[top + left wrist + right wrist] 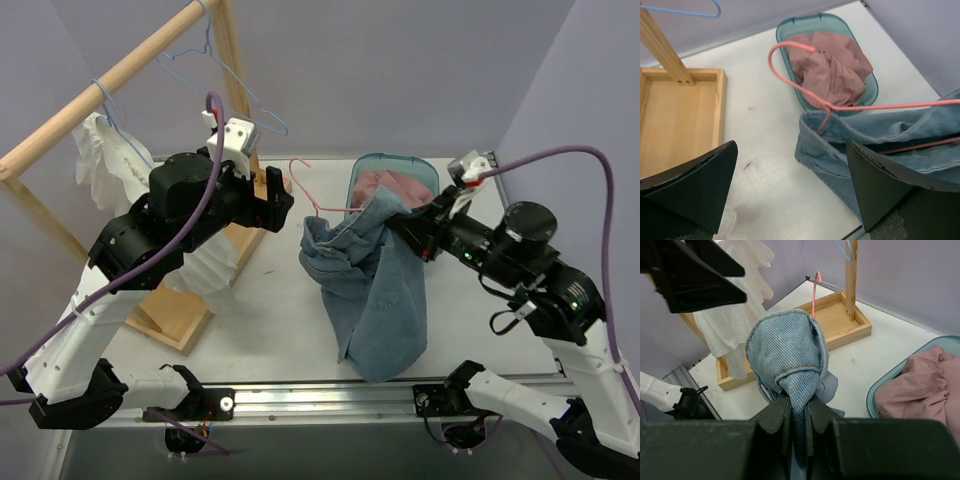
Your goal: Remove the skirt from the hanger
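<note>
while the left claw [791, 148] gapes wide, the right claw [797, 404] pinches the denim skirt [376, 292].

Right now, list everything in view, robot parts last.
skirt: 1, blue denim, centre
pink hanger: 1, pink, through skirt's waist
bin: 1, teal, behind skirt
mauve garment: 1, mauve, in bin
rack: 1, wood, left
blue hangers: 2, light blue, on rack
white garment: 1, white, hanging on rack
table: 1, white, underneath
left pincer: 1, black, open, beside rack
right pincer: 1, black, shut on skirt
</note>
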